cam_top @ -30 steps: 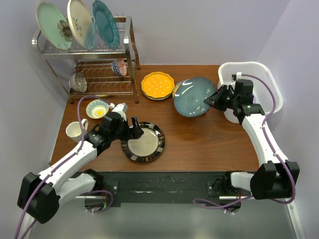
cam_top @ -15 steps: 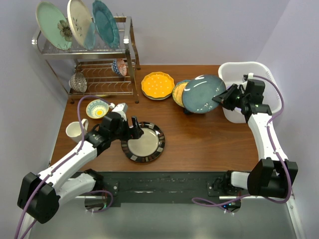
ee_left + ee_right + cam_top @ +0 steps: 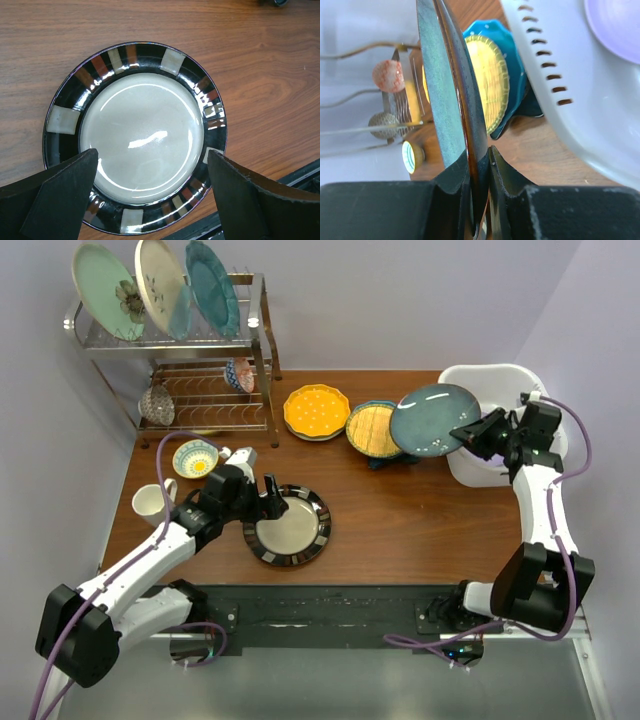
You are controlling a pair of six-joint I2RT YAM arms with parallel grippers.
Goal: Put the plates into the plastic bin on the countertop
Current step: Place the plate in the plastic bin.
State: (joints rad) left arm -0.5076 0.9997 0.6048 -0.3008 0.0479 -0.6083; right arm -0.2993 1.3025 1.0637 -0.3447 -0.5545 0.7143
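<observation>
From above, the right gripper (image 3: 478,433) is pinched shut on the edge of a slate-blue plate (image 3: 433,420). It holds the plate tilted in the air, partly over the left rim of the white plastic bin (image 3: 500,372). Just left of that plate, the yellow gridded plate (image 3: 370,428) lies on the blue star-shaped plate (image 3: 392,459), and the yellow scalloped plate (image 3: 315,410) sits beside them on the table (image 3: 400,530). The left gripper (image 3: 265,502) is spread wide at the left edge of the dark-rimmed plate (image 3: 295,528), which lies flat near the front. A cup (image 3: 150,503) and a small bowl (image 3: 195,457) stand left of it, below the wire rack (image 3: 180,370).

At the left wrist, the 2 fingers (image 3: 55,197) stand far apart over the near side of the dark-rimmed plate (image 3: 150,135). They do not touch it.

At the right wrist, the fingers (image 3: 452,177) clamp the slate-blue plate (image 3: 445,90) edge-on. The bin's slotted rim (image 3: 545,65) is to the right, with a lilac plate (image 3: 617,25) lying inside.
</observation>
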